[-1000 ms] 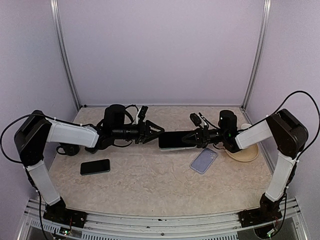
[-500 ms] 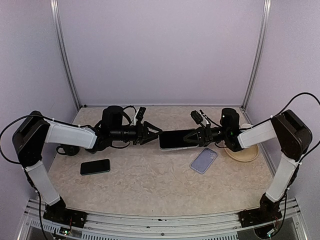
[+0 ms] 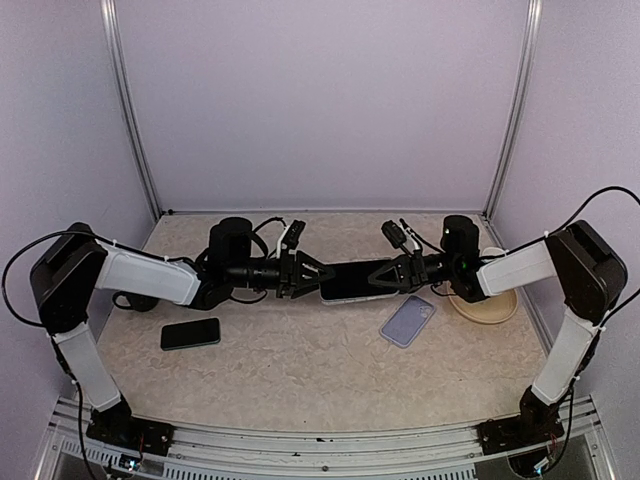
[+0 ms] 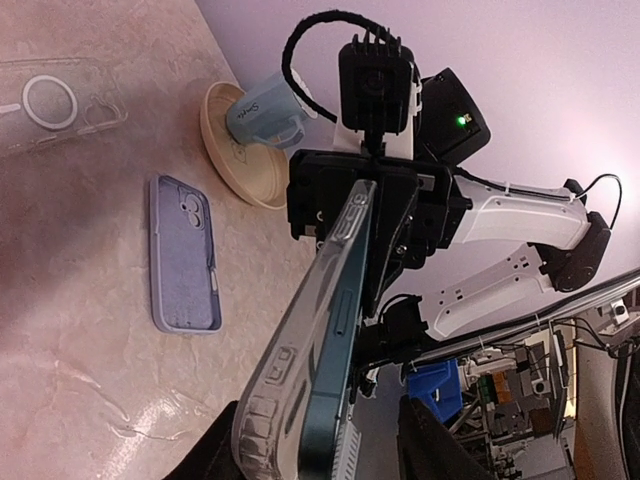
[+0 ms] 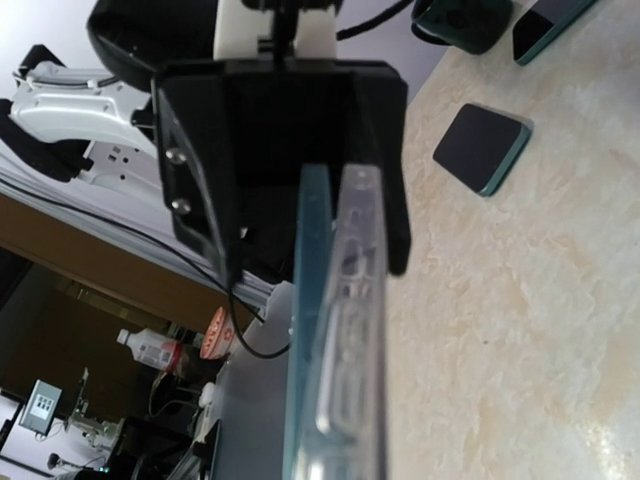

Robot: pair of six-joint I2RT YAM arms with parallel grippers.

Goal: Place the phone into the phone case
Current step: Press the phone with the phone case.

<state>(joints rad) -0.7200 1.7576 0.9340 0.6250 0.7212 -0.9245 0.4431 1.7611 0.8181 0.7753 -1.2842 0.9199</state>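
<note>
While the phone (image 3: 352, 281) hangs above the table (image 3: 300, 350), pinched at one end by the right gripper (image 3: 402, 274) with the left gripper (image 3: 316, 274) spread around the other, the left wrist view shows its clear case (image 4: 285, 370) seemingly only part-seated, and the right wrist view agrees, so squeezing both together squarely looks next.

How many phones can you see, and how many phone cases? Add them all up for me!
Phones: 3 (held phone, dark phone on the table, third phone cut off at the right wrist view's edge)
Phone cases: 3 (fitted clear case on the held phone, flat clear case, blue case)
Total: 6
</note>
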